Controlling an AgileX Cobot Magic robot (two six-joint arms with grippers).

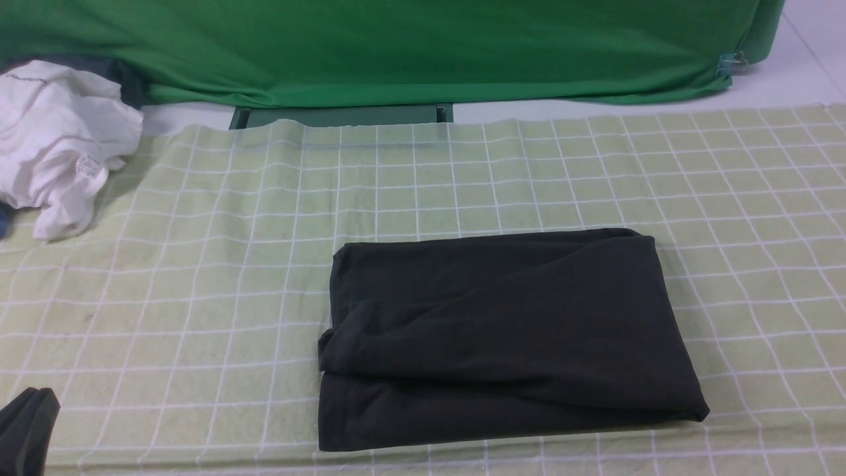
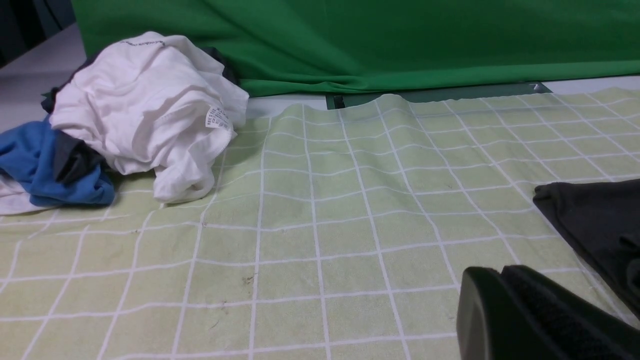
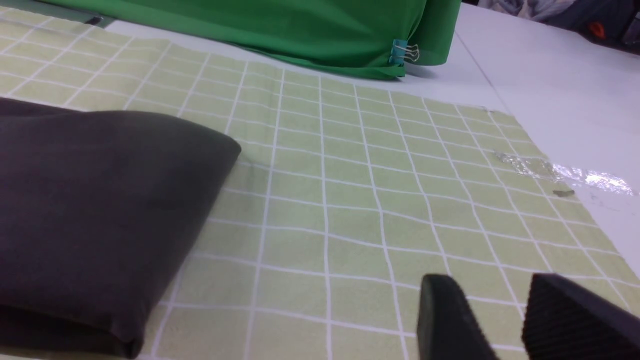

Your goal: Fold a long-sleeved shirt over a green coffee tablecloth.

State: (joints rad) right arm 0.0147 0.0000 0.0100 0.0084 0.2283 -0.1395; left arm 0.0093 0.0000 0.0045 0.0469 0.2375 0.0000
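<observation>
Nearest you, the left tool (image 1: 26, 423) sits clenched and empty left of the long-sleeved shirt (image 1: 502, 337); right tool (image 3: 505, 320) released. Shirt lies folded on the green coffee tablecloth (image 1: 198, 297). Its loose left layers could spring open if brushed.

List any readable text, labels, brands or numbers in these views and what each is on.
None can be read.
White garment, printed line near its top fold: dark lettering, too blurred to read.
White garment's sewn-in tag: small print, too small to read.
Long-sleeved shirt: folded, no print or label showing.
Green coffee tablecloth: white grid only, no text.
</observation>
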